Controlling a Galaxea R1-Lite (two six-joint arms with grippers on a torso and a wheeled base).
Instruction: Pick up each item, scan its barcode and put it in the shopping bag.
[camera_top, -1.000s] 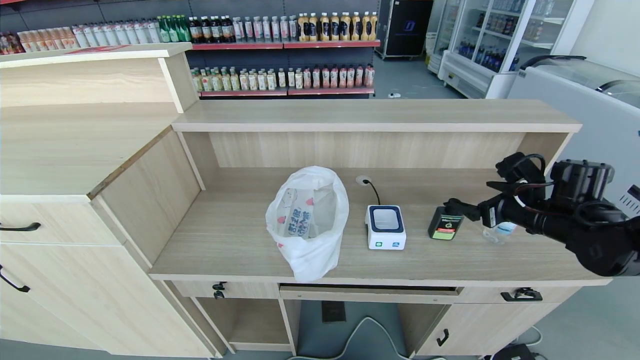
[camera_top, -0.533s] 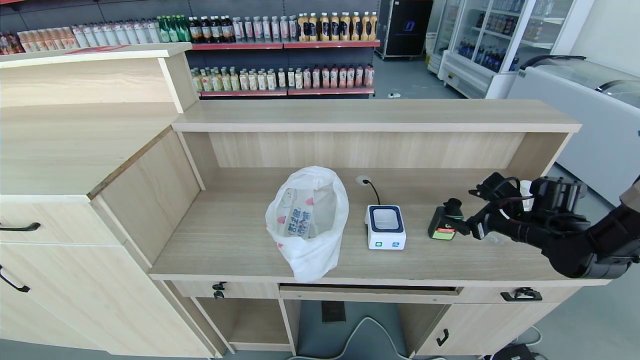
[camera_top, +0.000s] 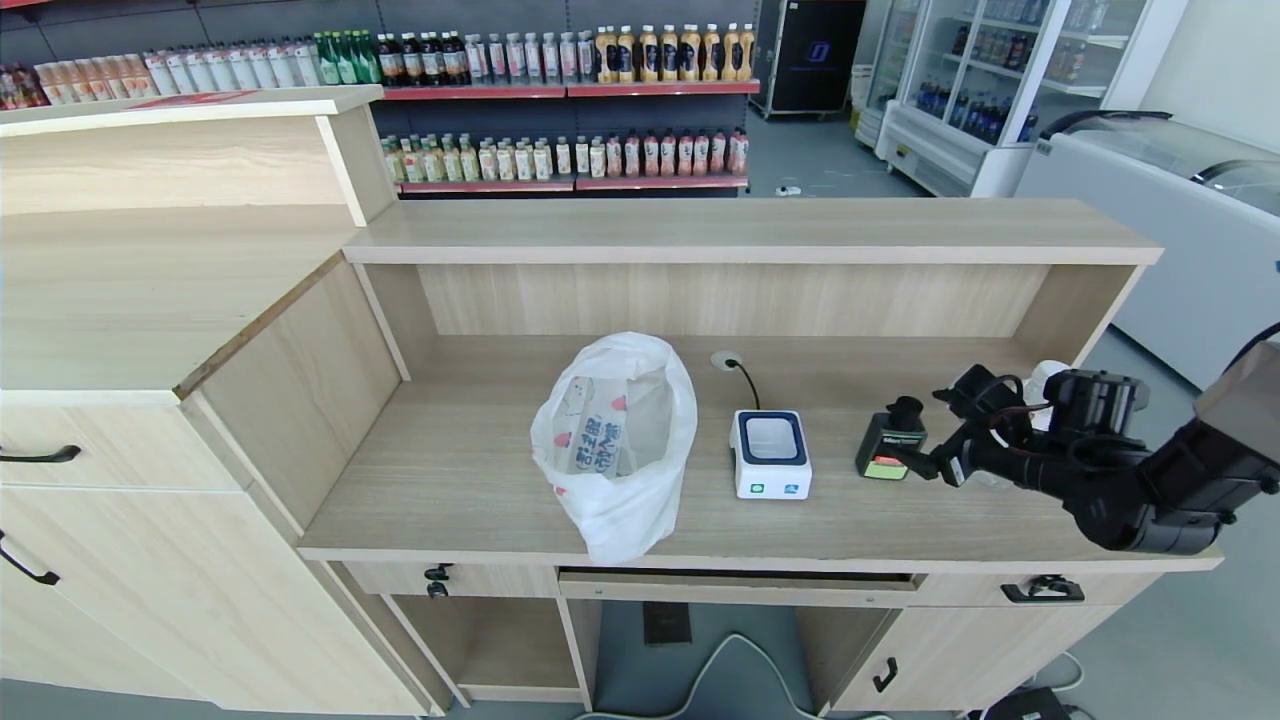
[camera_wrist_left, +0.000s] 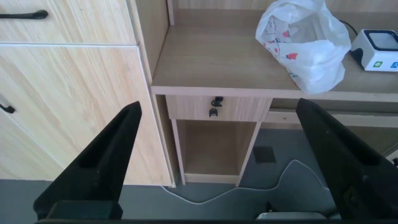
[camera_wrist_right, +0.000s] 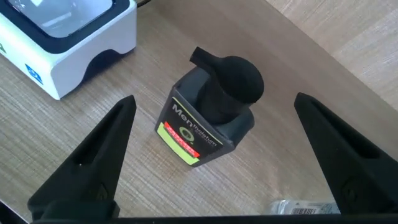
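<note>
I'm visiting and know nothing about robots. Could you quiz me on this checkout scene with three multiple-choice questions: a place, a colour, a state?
1. Where does the scanner stand?
A) between the shopping bag and the black bottle
B) inside the bag
C) on the top ledge

2. What colour is the shopping bag?
A) blue
B) white
C) black

3. How is the right gripper?
A) shut on the bottle
B) shut on the bag
C) open

Answers: 1 A, bag on one side, bottle on the other; 2 B, white plastic with red print; 3 C, its fingers spread wide.
</note>
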